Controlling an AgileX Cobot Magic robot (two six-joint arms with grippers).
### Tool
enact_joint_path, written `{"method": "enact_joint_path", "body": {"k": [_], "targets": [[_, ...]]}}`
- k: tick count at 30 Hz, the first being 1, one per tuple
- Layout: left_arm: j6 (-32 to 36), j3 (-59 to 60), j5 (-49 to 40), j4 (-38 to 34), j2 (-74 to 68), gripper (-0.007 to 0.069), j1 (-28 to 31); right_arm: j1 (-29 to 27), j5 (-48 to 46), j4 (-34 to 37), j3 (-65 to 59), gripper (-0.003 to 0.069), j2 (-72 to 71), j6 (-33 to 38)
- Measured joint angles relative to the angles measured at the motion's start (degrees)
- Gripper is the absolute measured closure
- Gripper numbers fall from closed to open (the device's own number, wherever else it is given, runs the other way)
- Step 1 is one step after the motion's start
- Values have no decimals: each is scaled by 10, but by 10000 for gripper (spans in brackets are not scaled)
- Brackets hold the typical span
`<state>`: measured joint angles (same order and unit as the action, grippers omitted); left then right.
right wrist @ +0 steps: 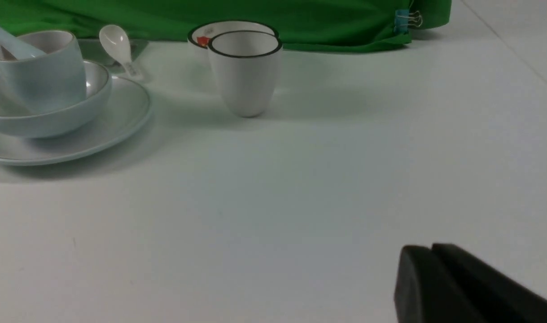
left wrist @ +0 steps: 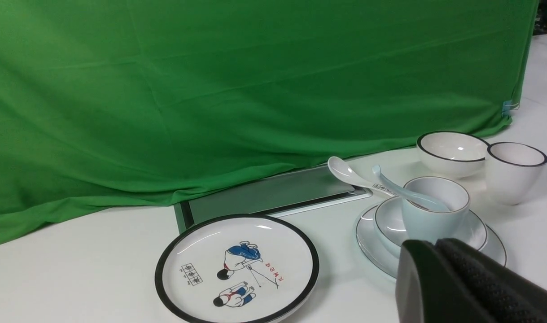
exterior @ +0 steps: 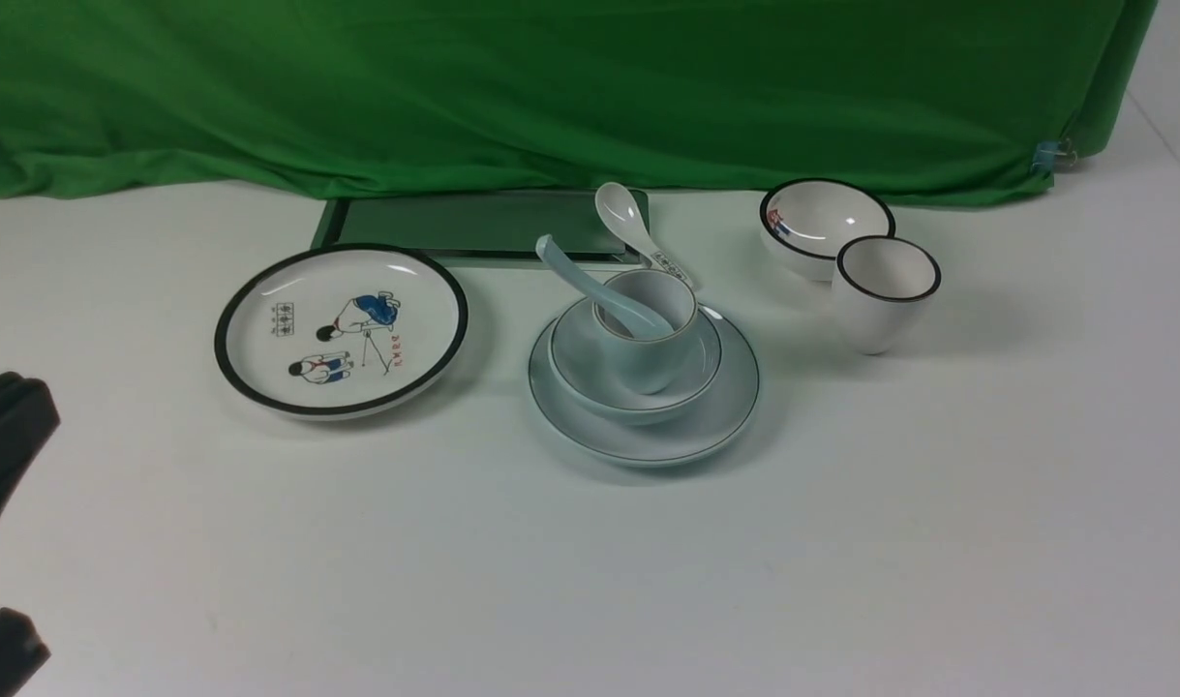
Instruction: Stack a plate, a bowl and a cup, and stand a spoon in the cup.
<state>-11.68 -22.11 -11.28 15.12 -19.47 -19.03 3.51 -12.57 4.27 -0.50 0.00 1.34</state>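
The pale blue plate (exterior: pixel 725 407) lies mid-table with the pale blue bowl (exterior: pixel 575 363) on it. The pale blue cup (exterior: pixel 652 348) stands in the bowl. The pale blue spoon (exterior: pixel 575 276) leans in the cup, handle up to the left. The stack also shows in the left wrist view, cup (left wrist: pixel 428 220), and in the right wrist view, cup (right wrist: pixel 42 74). My left gripper (exterior: pixel 14 407) is shut and empty at the near left edge, far from the stack; it also shows in the left wrist view (left wrist: pixel 435 244). My right gripper (right wrist: pixel 430 249) is shut and empty over bare table.
A white black-rimmed plate with cartoon figures (exterior: pixel 341 329) lies left of the stack. A white spoon with printed marks (exterior: pixel 638 237) lies behind the stack. A white black-rimmed bowl (exterior: pixel 822 225) and a taller white cup (exterior: pixel 885 290) stand at the right. A green cloth (exterior: pixel 551 87) hangs behind.
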Motion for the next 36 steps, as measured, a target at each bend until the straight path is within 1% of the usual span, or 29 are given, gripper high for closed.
{"method": "enact_joint_path", "body": {"k": [5,8,11,13,15,16,18,21,24,36], "targets": [[0,58,8,-15,34,654,26,0,0,0,0,581,0,0],[15,128,49,-82,83,654,80,-1,0,0,0,568,0,0],[50,198,84,-136,138,654,145,-1,0,0,0,559,0,0],[59,219,71,-155,167,654,178,-1,0,0,0,556,0,0],[70,222,16,-167,189,654,203,-1,-1,0,0,550,0,0],[78,223,2,-170,192,654,206,-1,-1,0,0,548,0,0],[117,225,-21,-174,194,654,211,-1,0,0,0,545,0,0],[152,225,-25,-179,194,654,211,-1,0,0,0,538,0,0],[163,225,-27,-183,194,654,211,-1,0,0,0,533,0,0],[167,225,-28,-184,194,654,211,-1,0,0,0,505,0,0]]}}
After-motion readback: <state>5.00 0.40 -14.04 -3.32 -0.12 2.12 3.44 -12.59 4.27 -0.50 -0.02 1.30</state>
